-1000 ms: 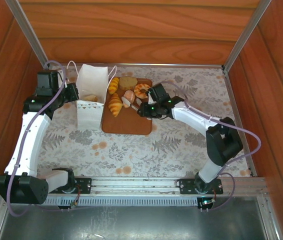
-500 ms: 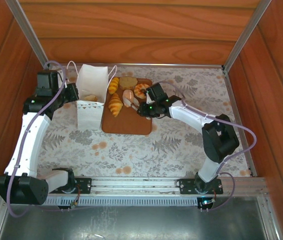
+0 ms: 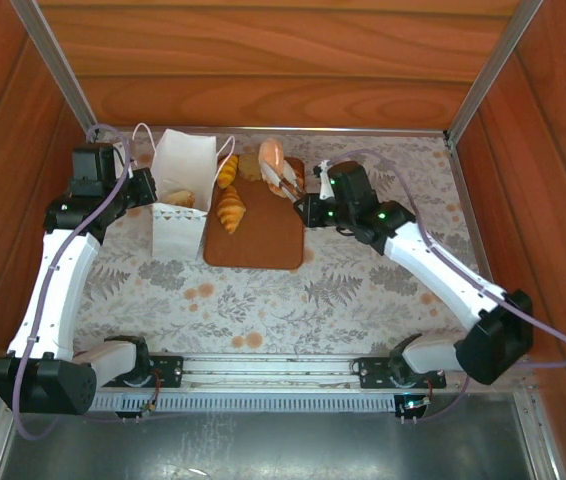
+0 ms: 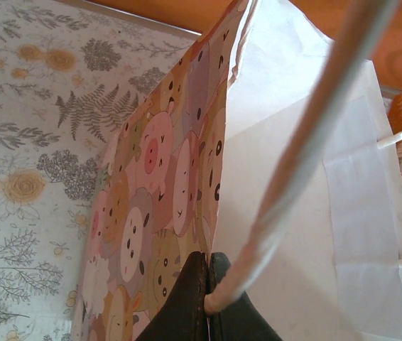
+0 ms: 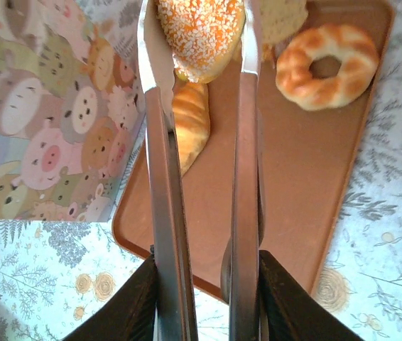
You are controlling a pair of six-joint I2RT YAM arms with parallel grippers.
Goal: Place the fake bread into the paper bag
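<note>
Midway, roll [image 3: 271, 153] held over tray [image 3: 263, 245].
Right gripper [image 3: 310, 206] squeezes tongs [image 5: 163, 177] around it; left gripper [image 4: 208, 298] pinches bag [image 4: 293, 213]; slack tongs could drop it.

right pincer [image 3: 306, 207] at the tray's [image 3: 263, 245] right edge, tongs [image 5: 164, 177] reaching ahead of it. roll [image 5: 199, 28] between the tong tips, up over the tray's far end. croissant [image 5: 190, 121] on the tray under the tongs, ring [image 5: 327, 65] just right of the tips, slice [image 5: 283, 18] beyond them. second croissant [image 3: 227, 170] left of the slice, near the paper bag [image 3: 181, 160]. bag stands just left of the tray, a bread piece [image 3: 180, 197] in it. left pincer [image 4: 208, 298] on the bag's left wall.
</note>
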